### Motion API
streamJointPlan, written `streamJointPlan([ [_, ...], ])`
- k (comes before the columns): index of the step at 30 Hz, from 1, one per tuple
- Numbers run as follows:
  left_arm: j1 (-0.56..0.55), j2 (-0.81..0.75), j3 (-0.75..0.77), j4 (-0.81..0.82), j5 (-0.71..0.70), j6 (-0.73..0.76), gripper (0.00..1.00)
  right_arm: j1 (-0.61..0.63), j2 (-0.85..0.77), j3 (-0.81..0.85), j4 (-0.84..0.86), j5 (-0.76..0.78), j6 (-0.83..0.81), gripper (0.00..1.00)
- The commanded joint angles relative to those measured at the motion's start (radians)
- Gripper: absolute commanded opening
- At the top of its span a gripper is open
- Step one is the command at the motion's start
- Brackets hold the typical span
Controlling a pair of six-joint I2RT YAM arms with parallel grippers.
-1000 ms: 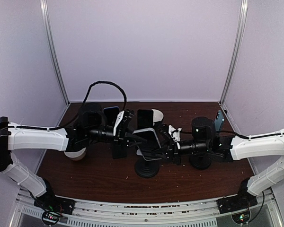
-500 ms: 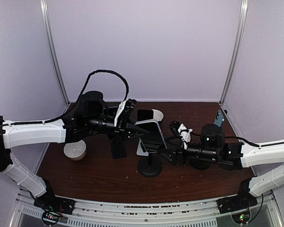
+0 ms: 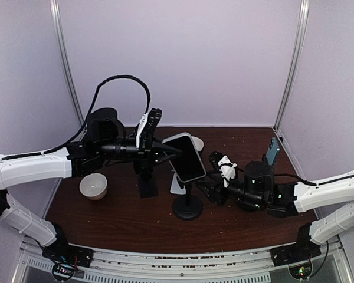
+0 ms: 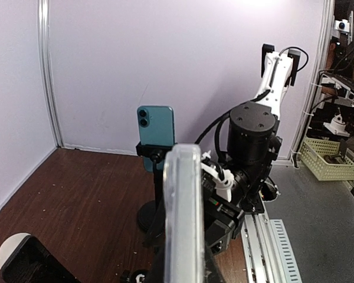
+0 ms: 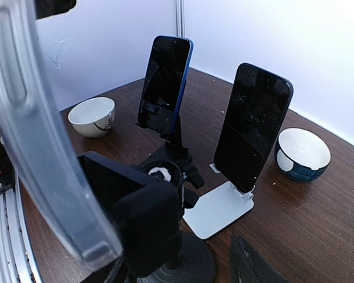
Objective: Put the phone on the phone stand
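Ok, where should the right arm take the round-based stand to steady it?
Probably by the thin upright post, jaws closing from the right: the disc base lies flat and wide, and the phone in the left gripper blocks the top.

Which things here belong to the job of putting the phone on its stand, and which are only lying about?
For the job: phone in a clear case; black round-base stand.

Lying about: white ceramic bowl; white-and-blue bowl; blue-edged phone on a black stand; black phone on a white stand; teal phone on a stand.
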State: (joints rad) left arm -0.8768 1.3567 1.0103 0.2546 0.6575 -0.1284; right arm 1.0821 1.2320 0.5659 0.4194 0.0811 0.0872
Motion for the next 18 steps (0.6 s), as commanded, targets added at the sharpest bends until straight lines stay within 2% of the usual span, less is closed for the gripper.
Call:
streamJointPlan([
  [1,0.007,-0.061,0.002,0.130,-0.052,-0.049,0.00,0.004,0.016,0.025,0.013,0.056,-0.006,0.54],
  [5,0.007,-0.079,-0.012,0.154,-0.071,-0.078,0.00,0.011,0.001,0.026,0.005,0.065,-0.019,0.55],
  [9,0.005,-0.061,-0.014,0.167,-0.072,-0.124,0.00,0.026,-0.012,0.033,-0.015,0.090,-0.035,0.46],
  [11,-0.002,-0.051,-0.022,0.186,-0.060,-0.140,0.00,0.037,-0.012,0.040,-0.027,0.104,-0.043,0.46],
  [18,-0.022,-0.031,-0.043,0.225,-0.082,-0.149,0.00,0.064,-0.062,0.022,-0.047,0.118,-0.045,0.57],
])
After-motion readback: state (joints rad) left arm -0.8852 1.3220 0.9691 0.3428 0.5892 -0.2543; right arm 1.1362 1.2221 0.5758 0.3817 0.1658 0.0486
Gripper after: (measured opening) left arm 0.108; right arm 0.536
